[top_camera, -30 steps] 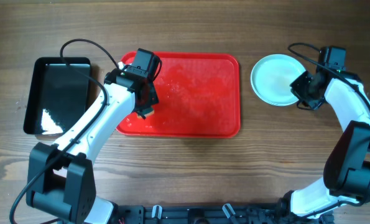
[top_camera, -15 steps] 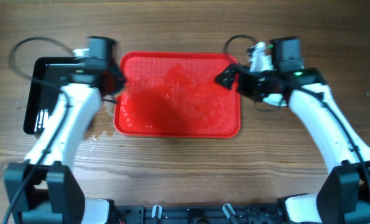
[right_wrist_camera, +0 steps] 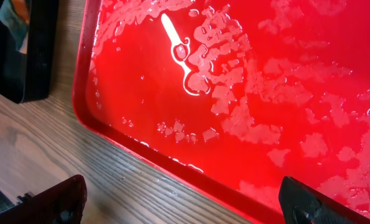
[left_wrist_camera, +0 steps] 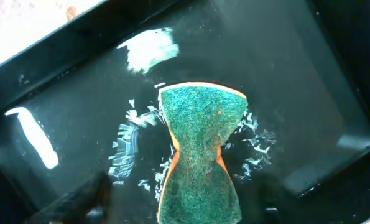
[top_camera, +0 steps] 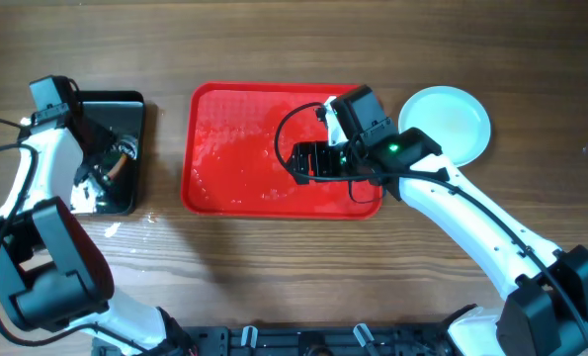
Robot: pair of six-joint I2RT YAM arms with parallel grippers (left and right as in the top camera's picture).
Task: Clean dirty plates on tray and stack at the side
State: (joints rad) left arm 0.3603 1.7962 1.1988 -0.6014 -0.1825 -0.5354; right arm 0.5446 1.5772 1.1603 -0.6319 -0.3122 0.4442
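Note:
The red tray (top_camera: 205,188) lies mid-table, wet with patches of foam and holding no plate; its wet floor (right_wrist_camera: 247,74) fills the right wrist view. The pale plates (top_camera: 444,124) sit as one round pile on the table just right of it. My right gripper (top_camera: 308,160) (right_wrist_camera: 185,205) hovers open and empty over the tray's front part. My left gripper (top_camera: 104,163) (left_wrist_camera: 197,199) is over the black tray, its fingers (left_wrist_camera: 79,199) spread clear of a green and orange sponge (left_wrist_camera: 200,149) lying in the water between them.
The glossy black tray (top_camera: 126,104) (left_wrist_camera: 309,74) stands at the far left and holds shallow water. A corner of it shows in the right wrist view (right_wrist_camera: 29,56). Water drops (top_camera: 111,229) dot the wood in front of it.
My left arm swung from the red tray's left edge to the black tray and opened, leaving the sponge in the water. My right arm moved from the tray's right rim inward, uncovering the plates.

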